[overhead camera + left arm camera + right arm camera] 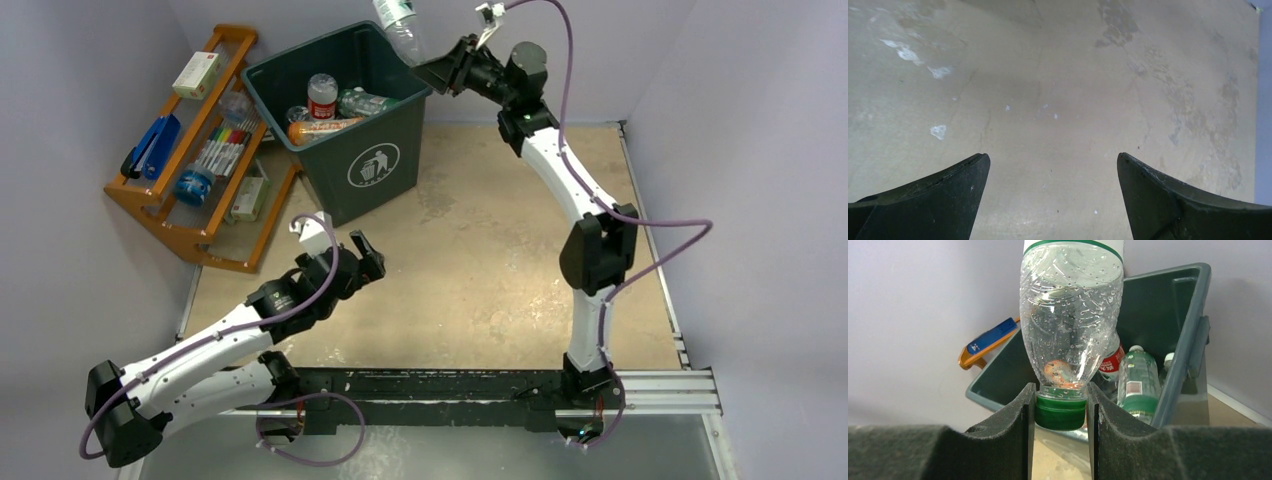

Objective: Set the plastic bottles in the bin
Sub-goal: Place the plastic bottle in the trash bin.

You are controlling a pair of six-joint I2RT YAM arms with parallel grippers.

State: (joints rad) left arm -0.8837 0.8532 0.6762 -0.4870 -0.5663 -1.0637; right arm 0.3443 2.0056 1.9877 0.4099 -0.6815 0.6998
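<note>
Open table [480, 260] centre; bin [335, 185] and wooden rack [150, 207] block the far-left corner.

Dark green square plastic bin [330, 180] sits far left on the tan worktop [480, 260]. Orange wooden rack [172, 228] stands left of it. Small plastic bottles [322, 100] lie inside, and a clear plastic bottle [400, 28] is above its right rim.

surface: stained beige table [480, 250] | on it: dark green bin [330, 175], orange wooden rack [165, 215] beside it
</note>
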